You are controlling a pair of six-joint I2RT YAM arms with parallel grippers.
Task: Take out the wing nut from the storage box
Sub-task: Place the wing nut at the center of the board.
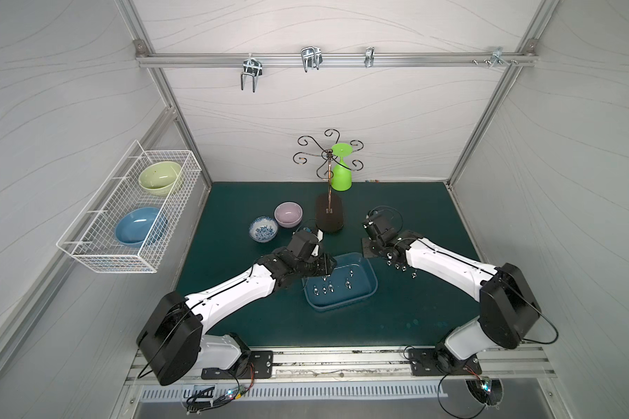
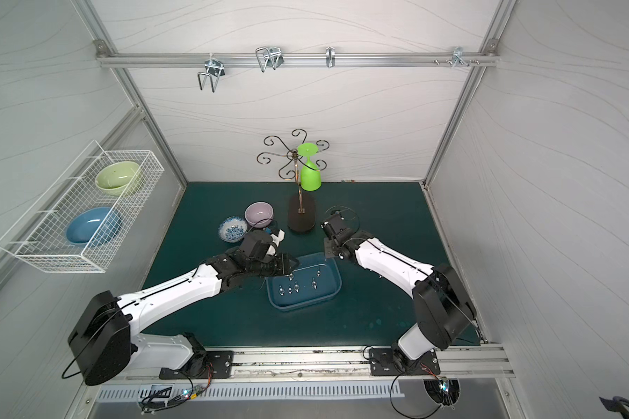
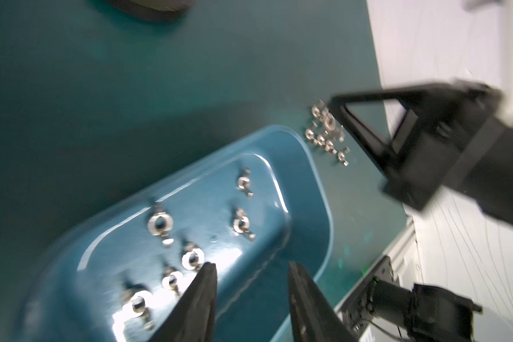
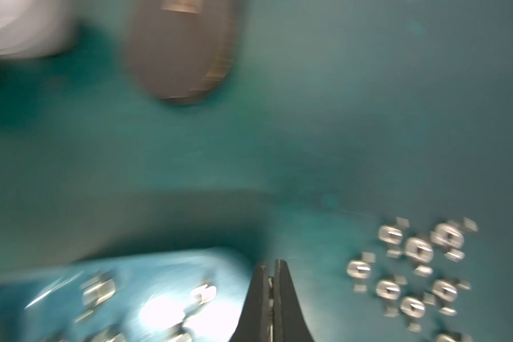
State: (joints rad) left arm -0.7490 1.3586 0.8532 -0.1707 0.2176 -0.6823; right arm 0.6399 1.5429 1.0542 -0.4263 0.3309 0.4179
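Wing nuts (image 1: pixel 329 288) lie scattered on the floor of the storage box (image 1: pixel 362 279), a shallow dark-blue tub on the green mat (image 1: pixel 251 203) near the middle of the workspace. Clock directions here are read in the top views, with 12 o'clock toward the back wall. The left wrist view shows six silver nuts inside the tub, each lying apart from the others, though motion blur softens their shapes.

The left gripper (image 3: pixel 251 266) hangs over the box's 10 o'clock corner, its tips pointing down into the tub. Its jaws stand partway apart and the gap between them is bare: only blue plastic shows there, no nut. Whether the tips touch the floor of the tub cannot be told. The nearest nut sits just beside one of the fingers (image 3: pixel 202 296), outside the gap, and the others spread away from the gripper from about 4 round to 7 o'clock across the tub floor.

The right gripper (image 4: pixel 270 263) has its jaws pressed together, and no nut can be made out between them. It is outside the box, over the mat just off the tub's 1 o'clock corner.

A cluster of wing nuts (image 4: pixel 418 266) lies on the mat at about 2 o'clock from the box, near the right gripper. In both top views it is partly hidden under the right forearm.

The dark oval stand base (image 1: pixel 329 217) rests on the mat at 12 o'clock from the box, near it but not touching.
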